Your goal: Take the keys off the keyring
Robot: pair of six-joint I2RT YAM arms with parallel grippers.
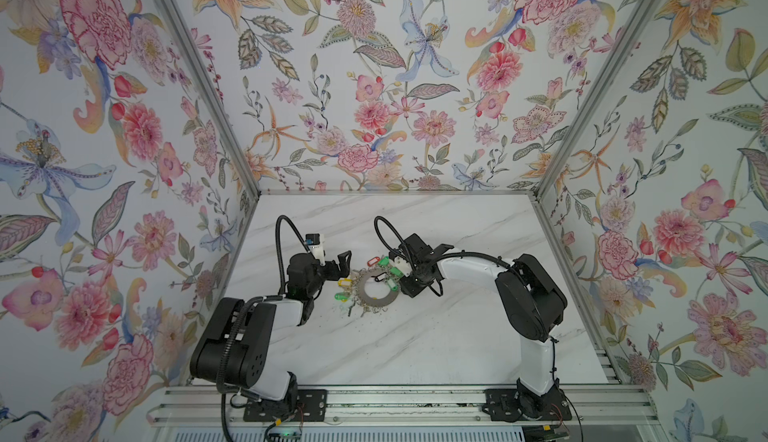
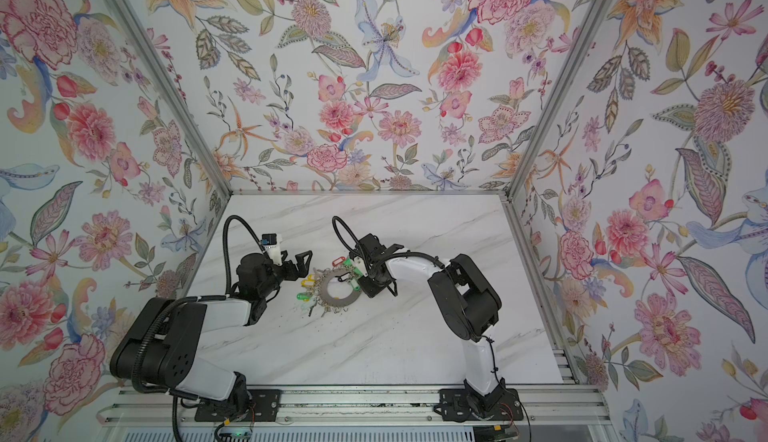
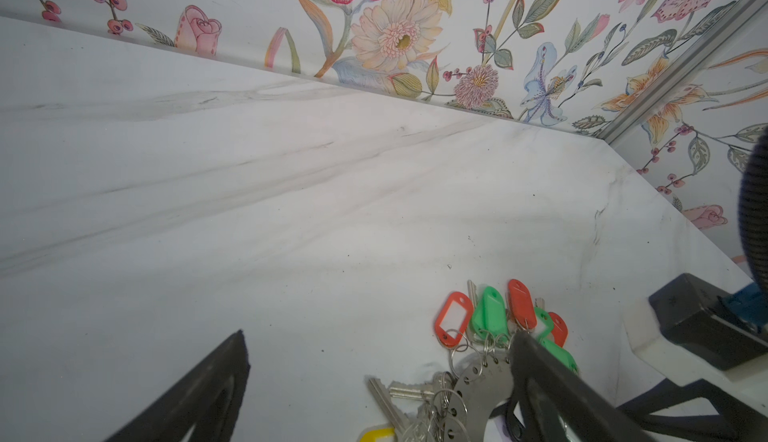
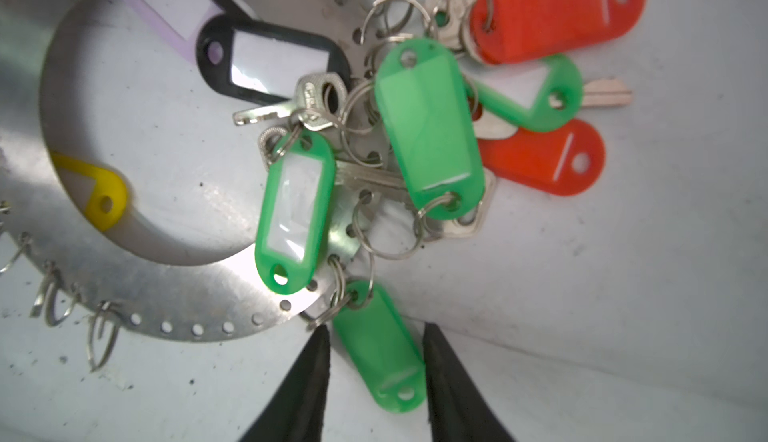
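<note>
Many tagged keys [image 4: 266,113] on flat grey keyring [image 4: 166,290]; left jaws spread; right jaws flank green tag [image 4: 378,357], grip unclear.

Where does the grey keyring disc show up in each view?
Top view: keyring just below centre.
Top view: keyring left of centre, lower half.
Left wrist: bottom edge, right of centre.
Right wrist: fills the left side.
Shared landmark: yellow tag at its rim.
</note>
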